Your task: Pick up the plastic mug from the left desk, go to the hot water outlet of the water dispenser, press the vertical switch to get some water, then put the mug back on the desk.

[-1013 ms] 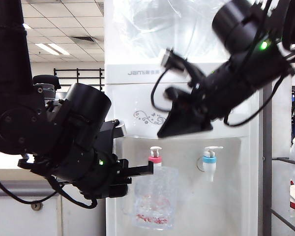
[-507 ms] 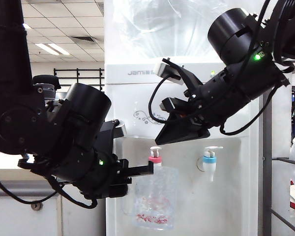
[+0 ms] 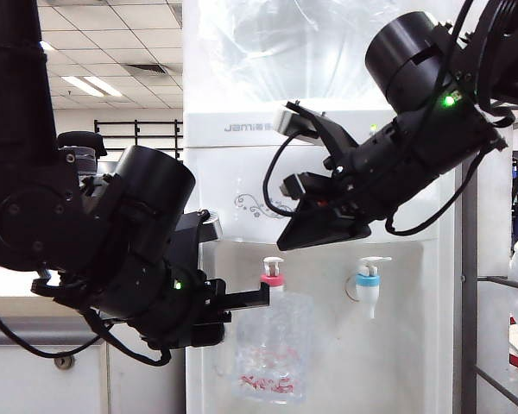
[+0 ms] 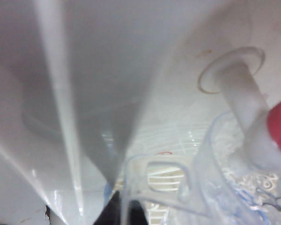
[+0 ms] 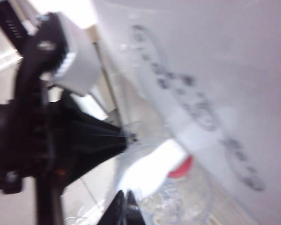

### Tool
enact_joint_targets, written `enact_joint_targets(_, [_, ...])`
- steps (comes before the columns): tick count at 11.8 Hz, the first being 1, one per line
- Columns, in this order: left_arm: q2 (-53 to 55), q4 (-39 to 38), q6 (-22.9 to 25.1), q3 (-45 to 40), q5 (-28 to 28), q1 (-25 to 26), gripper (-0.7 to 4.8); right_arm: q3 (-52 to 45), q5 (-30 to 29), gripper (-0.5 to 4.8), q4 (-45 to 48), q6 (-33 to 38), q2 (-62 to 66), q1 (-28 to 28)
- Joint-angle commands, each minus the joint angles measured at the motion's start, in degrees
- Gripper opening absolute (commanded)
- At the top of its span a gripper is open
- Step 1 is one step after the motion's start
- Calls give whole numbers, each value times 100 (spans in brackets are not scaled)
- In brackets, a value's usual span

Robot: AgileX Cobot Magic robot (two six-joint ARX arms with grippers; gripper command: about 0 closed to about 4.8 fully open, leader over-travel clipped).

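Note:
The clear plastic mug [image 3: 274, 349] hangs under the hot water outlet [image 3: 273, 279], the white tap with a red collar on the water dispenser [image 3: 242, 185]. My left gripper [image 3: 261, 298] is shut on the mug's loop handle [image 4: 168, 179], and its dark tips [image 4: 124, 212] pinch the clear plastic. The tap's pipe [image 4: 241, 96] reaches over the mug's mouth. My right gripper [image 3: 283, 242] is shut and empty. It points down, a little above the vertical switch [image 3: 274, 262]. In the right wrist view its tips [image 5: 125, 204] sit just short of the blurred white lever [image 5: 152, 169] and red collar [image 5: 181, 168].
A blue-collared tap [image 3: 368, 280] sits to the right of the red one in the same recess. Crinkled clear plastic film covers the dispenser's upper front. The left desk [image 3: 26, 379] with its round lock stands low on the left, behind my left arm. A metal rack [image 3: 501, 345] stands on the right.
My right gripper has dipped a little towards the red-collared tap and now holds steady, no longer blurred. The left gripper and the mug have not moved.

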Motion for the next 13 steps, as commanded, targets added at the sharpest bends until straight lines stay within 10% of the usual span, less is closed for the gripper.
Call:
enact_joint_targets(1, [-42,249,-22,28,2,-11,-6,20,26,-6,109,-17,195,9])
enact_joint_targets(13, [-42,249,-20,28,4,-13,-5,39,96,-6,151,-26,-352,114])
